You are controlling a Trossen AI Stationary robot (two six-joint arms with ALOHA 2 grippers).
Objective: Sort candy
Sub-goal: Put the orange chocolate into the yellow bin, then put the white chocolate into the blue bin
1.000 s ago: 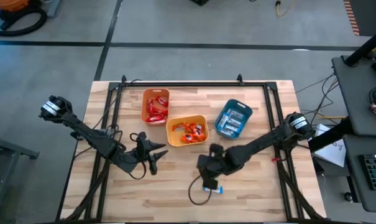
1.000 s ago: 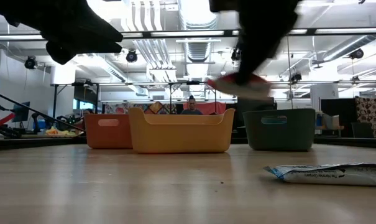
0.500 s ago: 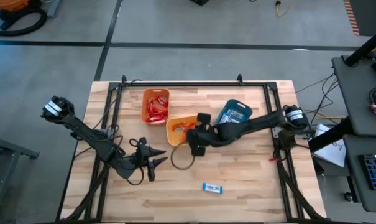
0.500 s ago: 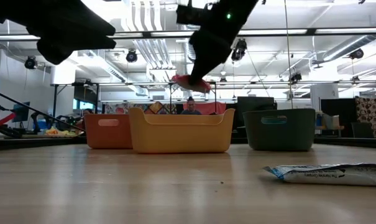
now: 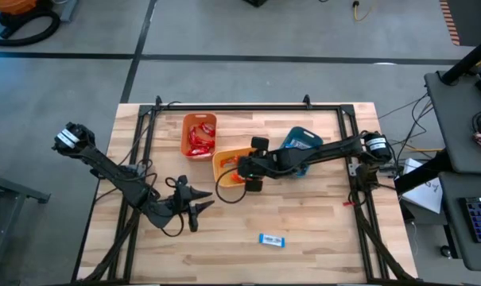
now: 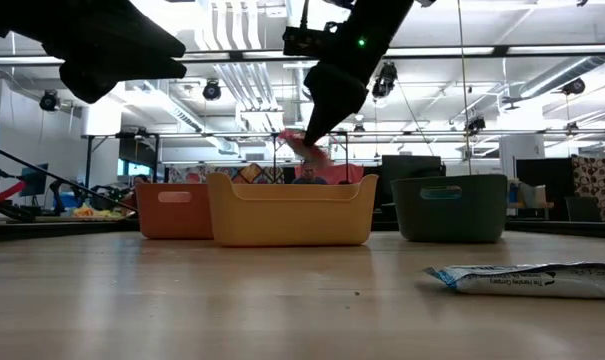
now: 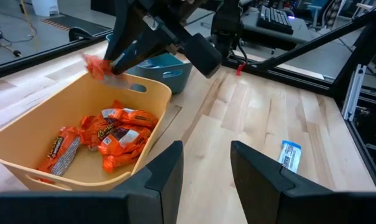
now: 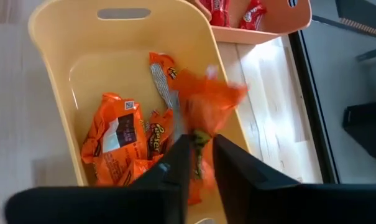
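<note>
— Where did we find the right gripper (image 5: 246, 169) at that moment?

— We saw it reaching over the yellow bin (image 5: 260, 151), up above the bin's rim. In the level view across the table it hung over that bin (image 6: 290, 212) with an orange packet (image 6: 304, 146) at its tip. Looking past its own fingers (image 8: 175, 163), we saw the packet (image 8: 203, 106) blurred just beyond the fingertips, which stood slightly parted. We could not tell whether they had any hold on the wrapper or had let it go.

— And the left gripper (image 5: 197, 200)?

— It waited well above the bare wood on the left of the table, close to the yellow bin. Its fingers (image 7: 166, 175) stood apart with nothing between them.

— Where did we see the candy?

— Sorted by kind, mostly. The yellow bin held a loose heap of orange packets (image 7: 107, 138), which showed clearly past the left fingers. The orange bin (image 5: 186, 119), just beside the yellow one toward the table's far edge, held red-wrapped sweets (image 5: 199, 140). The teal bin (image 5: 296, 133), on the other side of the yellow bin, was largely covered by the right arm from above, so we could not make out its contents well.

— Anything out on the table?

— One blue-and-white bar (image 5: 271, 240) lay flat on the wood near the front edge, well apart from all three bins and from both grippers. In the level view it lay close to the camera at the right (image 6: 527, 279).
</note>
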